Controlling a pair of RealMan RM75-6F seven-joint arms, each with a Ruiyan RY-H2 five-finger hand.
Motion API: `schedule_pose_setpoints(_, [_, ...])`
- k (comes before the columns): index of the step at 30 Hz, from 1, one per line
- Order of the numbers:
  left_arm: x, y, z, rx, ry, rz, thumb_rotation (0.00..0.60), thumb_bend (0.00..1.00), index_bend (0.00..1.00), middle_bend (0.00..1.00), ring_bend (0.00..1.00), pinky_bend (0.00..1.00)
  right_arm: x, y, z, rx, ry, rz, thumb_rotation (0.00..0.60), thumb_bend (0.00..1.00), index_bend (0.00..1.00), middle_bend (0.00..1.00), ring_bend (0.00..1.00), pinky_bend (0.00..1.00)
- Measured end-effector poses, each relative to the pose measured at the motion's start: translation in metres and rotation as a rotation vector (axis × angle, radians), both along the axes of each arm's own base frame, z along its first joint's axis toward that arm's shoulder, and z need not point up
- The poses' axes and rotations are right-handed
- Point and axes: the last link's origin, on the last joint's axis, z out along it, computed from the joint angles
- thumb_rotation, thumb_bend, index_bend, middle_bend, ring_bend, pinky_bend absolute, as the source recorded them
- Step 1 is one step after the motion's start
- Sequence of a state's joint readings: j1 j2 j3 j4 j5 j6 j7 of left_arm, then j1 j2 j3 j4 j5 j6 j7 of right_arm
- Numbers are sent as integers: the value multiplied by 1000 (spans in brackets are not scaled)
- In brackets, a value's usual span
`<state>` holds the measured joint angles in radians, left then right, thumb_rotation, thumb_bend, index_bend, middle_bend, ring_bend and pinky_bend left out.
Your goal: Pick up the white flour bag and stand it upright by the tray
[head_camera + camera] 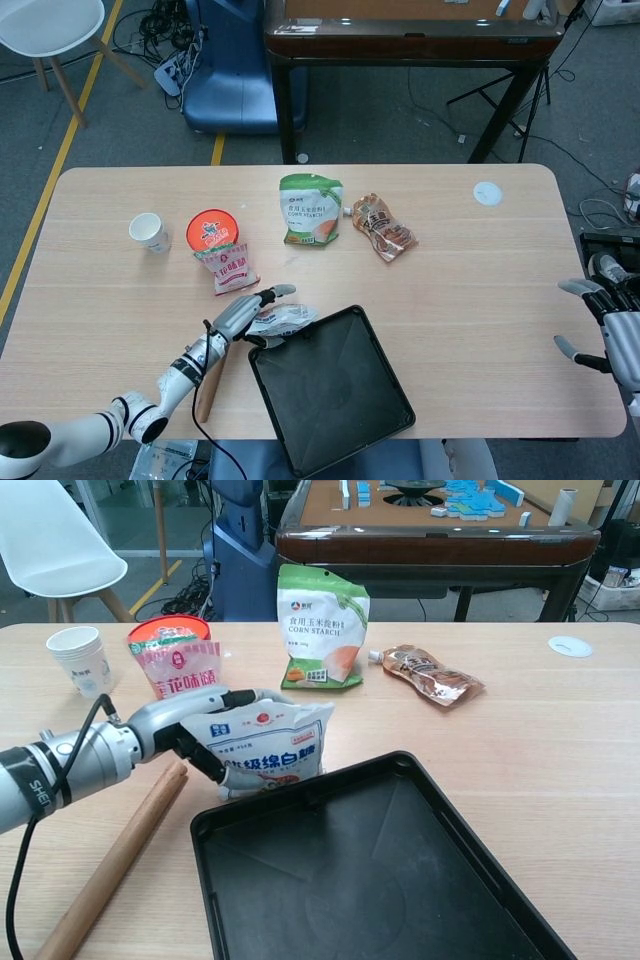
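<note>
The white flour bag (pixel 272 744) with red and blue print stands against the far left corner of the black tray (pixel 400 880). My left hand (pixel 196 736) grips the bag's left side, fingers over its top edge and thumb low at its left. In the head view the bag (pixel 287 318) lies at the tray's far left corner, with the left hand (pixel 243 313) on it. My right hand (pixel 606 322) hovers open at the table's right edge, holding nothing.
A wooden rolling pin (pixel 110 865) lies left of the tray. Behind are a paper cup (pixel 80 658), a red-lidded bowl (pixel 212 229) with a pink packet (pixel 185 668), a green corn starch bag (pixel 322 625), a brown pouch (pixel 428 674) and a white disc (pixel 571 646).
</note>
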<state>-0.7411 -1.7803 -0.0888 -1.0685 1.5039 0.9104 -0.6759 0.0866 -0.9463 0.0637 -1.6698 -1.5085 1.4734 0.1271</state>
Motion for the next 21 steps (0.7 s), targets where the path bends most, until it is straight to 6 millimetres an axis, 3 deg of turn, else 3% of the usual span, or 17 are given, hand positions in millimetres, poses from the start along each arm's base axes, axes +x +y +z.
schedule_pose_setpoints(4, [-1,3,-4,10,1,9,600,191,198,178,204,251,0,0,0,0,0,-2,600,220,238,248,139,165])
schedule_pose_setpoints(7, [-2,8,-6,18,-2,23,600,191,265,238,253,336,0,1,0,-1,0,-1,600,220,238,248,139,165])
schedule_pose_setpoints(14, [-1,17,-5,51,-18,37,600,189,496,502,479,613,1,0,0,-2,-2,2,600,220,238,248,139,165])
schedule_pose_setpoints(21, [1,28,5,90,-39,38,600,190,561,589,545,681,1,0,1,-6,-3,5,600,220,238,248,139,165])
